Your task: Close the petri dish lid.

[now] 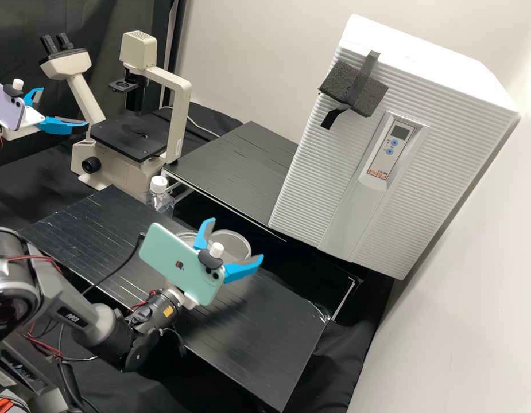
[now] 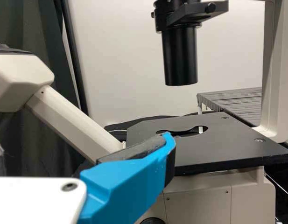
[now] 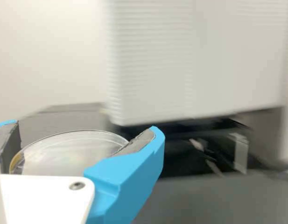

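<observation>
Centrally, a clear, round, shallow petri dish (image 1: 234, 243) was held above the black, flat platform (image 1: 259, 338) by the blue-fingered right gripper (image 1: 237, 238), fingers closed on it; the left gripper (image 1: 65, 106), fingers spread, faced a cream-and-black microscope (image 1: 181, 109).

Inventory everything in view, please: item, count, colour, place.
panels: two, black, front and rear
petri dish pieces: two, clear, one in right gripper, one on front panel
bottle: one, clear, white cap, beside front panel
microscope: one, beige and black, back left
cabinet: one, white, right
foam pad: one, dark, on cabinet
curtain: dark, back left
phones: two, purple and mint, on the grippers
cables: several, black and red, around arms
arms: two, dark grey, left
left gripper: white, blue-fingered, by microscope
right gripper: white, blue-fingered, around one petri dish piece
</observation>
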You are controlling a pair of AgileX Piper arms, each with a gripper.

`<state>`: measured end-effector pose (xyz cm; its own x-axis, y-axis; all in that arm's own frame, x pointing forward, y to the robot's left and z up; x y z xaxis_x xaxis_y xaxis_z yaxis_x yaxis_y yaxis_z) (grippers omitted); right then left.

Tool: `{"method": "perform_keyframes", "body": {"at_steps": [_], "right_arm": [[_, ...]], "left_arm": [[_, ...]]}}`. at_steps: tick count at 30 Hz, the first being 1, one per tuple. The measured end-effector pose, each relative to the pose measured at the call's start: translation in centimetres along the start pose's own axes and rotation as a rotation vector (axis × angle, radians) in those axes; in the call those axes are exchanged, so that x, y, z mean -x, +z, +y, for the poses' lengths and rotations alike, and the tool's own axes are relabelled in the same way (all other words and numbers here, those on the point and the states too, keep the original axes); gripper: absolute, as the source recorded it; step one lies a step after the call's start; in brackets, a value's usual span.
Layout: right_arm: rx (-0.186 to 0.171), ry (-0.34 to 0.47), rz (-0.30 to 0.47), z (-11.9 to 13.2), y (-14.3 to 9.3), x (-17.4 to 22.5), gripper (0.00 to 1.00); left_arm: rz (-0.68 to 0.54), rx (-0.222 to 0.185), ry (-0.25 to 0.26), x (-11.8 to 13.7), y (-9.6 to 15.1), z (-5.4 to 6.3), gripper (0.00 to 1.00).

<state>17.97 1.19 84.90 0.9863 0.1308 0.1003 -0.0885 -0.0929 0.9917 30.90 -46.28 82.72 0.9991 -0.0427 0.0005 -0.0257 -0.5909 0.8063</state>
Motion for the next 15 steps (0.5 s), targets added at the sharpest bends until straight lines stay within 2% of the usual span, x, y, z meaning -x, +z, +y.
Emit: {"method": "perform_keyframes", "body": {"at_steps": [7,9,15], "right_arm": [[0.083,-0.076,0.104,-2.6,-2.3,-0.3,0.0],[0.112,-0.087,0.112,-3.0,-2.5,-0.4,0.0],[0.157,-0.118,0.117,-4.2,-2.8,-0.2,0.0]], "left_arm": [[0.0,0.0,0.0,0.0,0.0,0.0,1.0],[0.0,0.0,0.0,0.0,0.0,0.0,1.0],[0.0,0.0,0.0,0.0,0.0,0.0,1.0]]}}
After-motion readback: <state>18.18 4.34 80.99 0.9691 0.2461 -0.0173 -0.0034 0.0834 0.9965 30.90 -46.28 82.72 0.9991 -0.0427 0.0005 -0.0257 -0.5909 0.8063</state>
